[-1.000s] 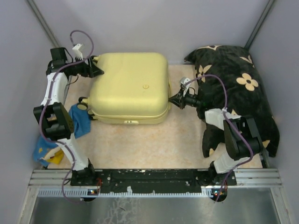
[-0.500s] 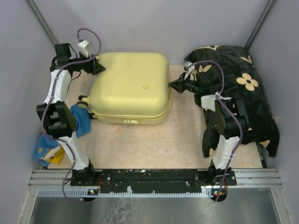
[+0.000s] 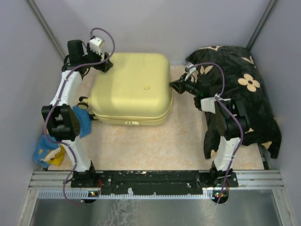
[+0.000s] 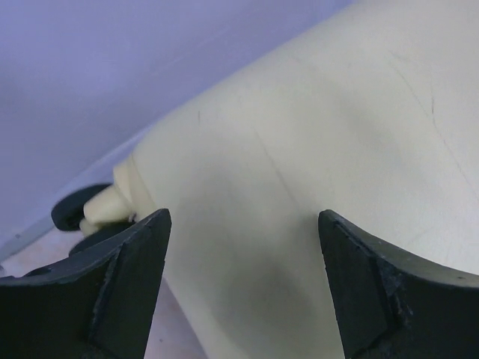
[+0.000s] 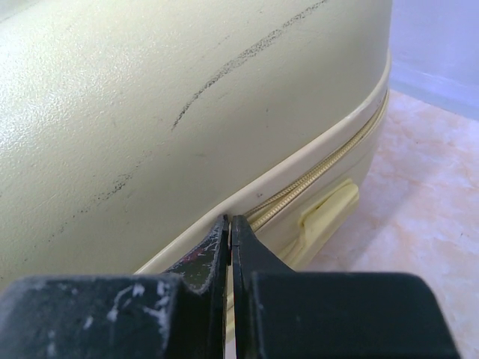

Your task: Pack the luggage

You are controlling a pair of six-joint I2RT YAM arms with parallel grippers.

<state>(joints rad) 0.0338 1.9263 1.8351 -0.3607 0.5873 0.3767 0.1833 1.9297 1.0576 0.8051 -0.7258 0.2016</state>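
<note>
The luggage [image 3: 131,89] is a pale yellow hard-shell suitcase lying closed and flat in the middle of the table. It also fills the left wrist view [image 4: 314,172] and the right wrist view [image 5: 165,112]. My left gripper [image 3: 104,66] is open at its far left corner, jaws apart over the shell, near a black wheel [image 4: 78,208]. My right gripper [image 3: 173,86] is shut, its tips [image 5: 229,224] pressed at the zipper seam [image 5: 322,176] on the suitcase's right side. I see nothing between the jaws.
A big black cloth with beige flowers [image 3: 240,94] lies heaped on the right, under my right arm. A blue cloth [image 3: 80,121] and a blue and yellow item [image 3: 47,151] lie at the left, near the suitcase's wheels. Grey walls close in the back and sides.
My left gripper has moved right and farther back, onto the suitcase's far left corner. My right gripper has moved back along the suitcase's right side, then held still.
</note>
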